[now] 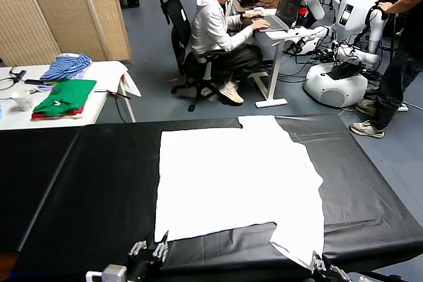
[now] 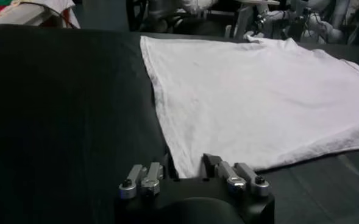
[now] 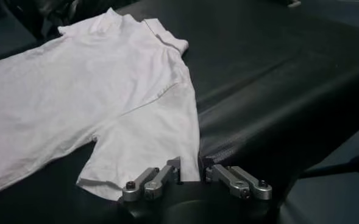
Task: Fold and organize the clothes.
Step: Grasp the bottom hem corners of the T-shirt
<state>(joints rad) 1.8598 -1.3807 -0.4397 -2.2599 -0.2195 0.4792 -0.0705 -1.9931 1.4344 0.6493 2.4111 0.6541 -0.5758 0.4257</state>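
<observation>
The white T-shirt (image 1: 238,183) lies flat on the black table (image 1: 79,183), plain side up; no pink graphic shows. One sleeve reaches the table's near edge. My left gripper (image 1: 151,250) is at the shirt's near left hem corner. In the left wrist view the left gripper (image 2: 187,161) is open, with the corner of the shirt (image 2: 252,91) between its fingers. My right gripper (image 1: 317,265) is at the near sleeve. In the right wrist view the right gripper (image 3: 191,163) is open with a narrower gap, and the sleeve edge of the shirt (image 3: 94,91) lies between its fingers.
A white side table at the far left holds green and red folded garments (image 1: 66,97) and a blue striped cloth (image 1: 66,66). Beyond the table a seated person (image 1: 221,24) works at a laptop, a white robot (image 1: 344,44) stands, and another person (image 1: 396,64) stands at the right.
</observation>
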